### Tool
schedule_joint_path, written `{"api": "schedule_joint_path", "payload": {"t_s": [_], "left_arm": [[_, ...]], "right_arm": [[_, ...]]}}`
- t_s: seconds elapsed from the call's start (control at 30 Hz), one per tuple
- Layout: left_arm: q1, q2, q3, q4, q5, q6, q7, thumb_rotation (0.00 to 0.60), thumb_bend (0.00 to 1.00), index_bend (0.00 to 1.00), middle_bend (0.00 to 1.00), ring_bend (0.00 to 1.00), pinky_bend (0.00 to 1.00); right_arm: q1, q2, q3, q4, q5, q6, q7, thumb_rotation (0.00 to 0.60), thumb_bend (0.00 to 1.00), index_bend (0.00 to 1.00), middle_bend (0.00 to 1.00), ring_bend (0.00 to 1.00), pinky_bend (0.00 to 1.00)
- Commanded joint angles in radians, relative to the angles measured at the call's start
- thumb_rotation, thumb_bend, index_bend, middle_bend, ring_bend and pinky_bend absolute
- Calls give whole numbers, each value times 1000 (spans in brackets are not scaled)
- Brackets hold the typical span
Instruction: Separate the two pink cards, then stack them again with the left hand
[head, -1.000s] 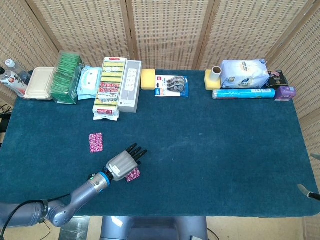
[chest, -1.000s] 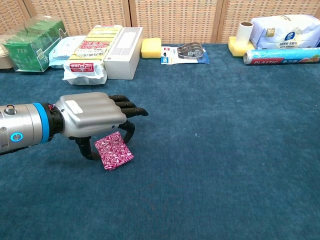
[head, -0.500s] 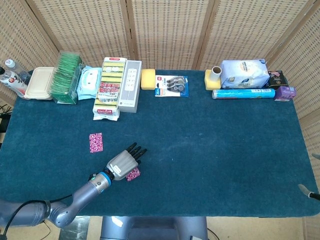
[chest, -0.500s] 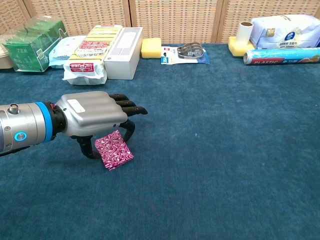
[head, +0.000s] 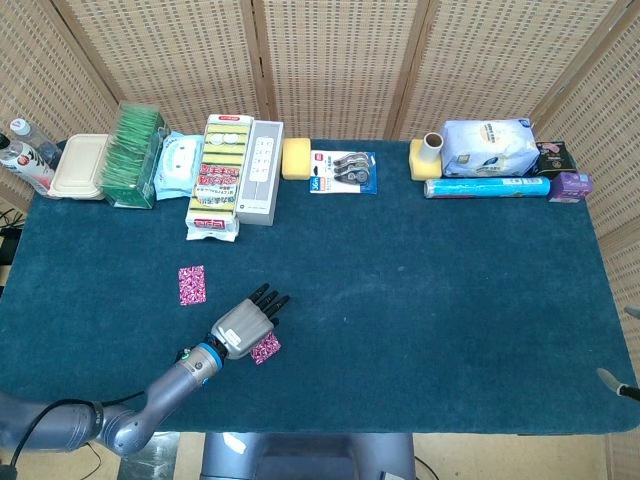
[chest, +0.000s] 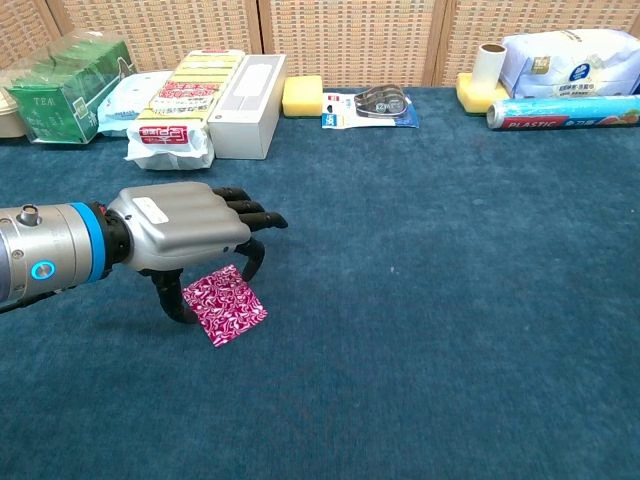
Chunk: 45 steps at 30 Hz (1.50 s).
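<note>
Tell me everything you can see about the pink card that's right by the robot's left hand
The pink card is a small, thin square printed with a dense magenta and white swirl pattern. It lies face up and looks flat on the blue cloth table, turned so its corners point diamond-wise in the chest view. The left hand hovers over its upper edge, the thumb curled down beside it; whether any finger touches it cannot be told. It sits near the table's front edge, apart from the other pink card.
</note>
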<state>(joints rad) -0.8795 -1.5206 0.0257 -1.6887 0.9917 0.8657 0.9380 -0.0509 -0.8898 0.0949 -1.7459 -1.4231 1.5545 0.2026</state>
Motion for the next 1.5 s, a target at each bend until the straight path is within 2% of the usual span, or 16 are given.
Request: {"api": "schedule_joint_path", "payload": {"t_s": [0.03, 0.2, 0.33, 0.5, 0.63, 0.77, 0.9, 1.03, 1.23, 1.5], "left_arm": [[-5, 4, 6, -5, -3, 10, 6, 600, 152, 344, 0, 0, 0], [-13, 6, 18, 1, 5, 20, 10, 600, 152, 295, 0, 0, 0], [-10, 23, 37, 16, 54, 28, -9, 600, 152, 154, 0, 0, 0], [26, 96, 78, 68, 258, 65, -160, 600, 156, 138, 0, 0, 0], [61, 154, 117, 159, 435, 129, -339, 600, 159, 138, 0, 0, 0], [82, 178, 150, 304, 580, 201, -468, 600, 159, 137, 0, 0, 0], [98, 163, 183, 495, 704, 276, -598, 600, 158, 138, 0, 0, 4], [112, 113, 214, 701, 796, 340, -720, 600, 155, 137, 0, 0, 87], [127, 20, 242, 973, 870, 416, -914, 600, 126, 138, 0, 0, 129], [123, -67, 269, 1142, 917, 417, -1000, 600, 111, 138, 0, 0, 167]], "right_arm": [[0, 0, 0, 0, 0, 0, 1, 600, 0, 205, 17, 0, 0], [-1, 1, 0, 0, -1, 1, 1, 600, 0, 205, 17, 0, 0], [-1, 0, 1, 1, 1, 0, 0, 600, 0, 204, 17, 0, 0], [2, -2, 1, 2, 2, -4, -3, 600, 0, 205, 17, 0, 0], [3, -3, 1, -1, 3, -7, -10, 600, 0, 205, 17, 0, 0], [4, -6, 1, -5, 4, -7, -21, 600, 0, 204, 17, 0, 0], [6, -8, 2, -8, 7, -9, -30, 600, 0, 204, 17, 0, 0], [7, -10, 2, -9, 9, -10, -36, 600, 0, 204, 17, 0, 0], [8, -11, 3, -10, 10, -11, -40, 600, 0, 205, 17, 0, 0], [8, -12, 5, -8, 16, -13, -43, 600, 0, 204, 17, 0, 0]]}}
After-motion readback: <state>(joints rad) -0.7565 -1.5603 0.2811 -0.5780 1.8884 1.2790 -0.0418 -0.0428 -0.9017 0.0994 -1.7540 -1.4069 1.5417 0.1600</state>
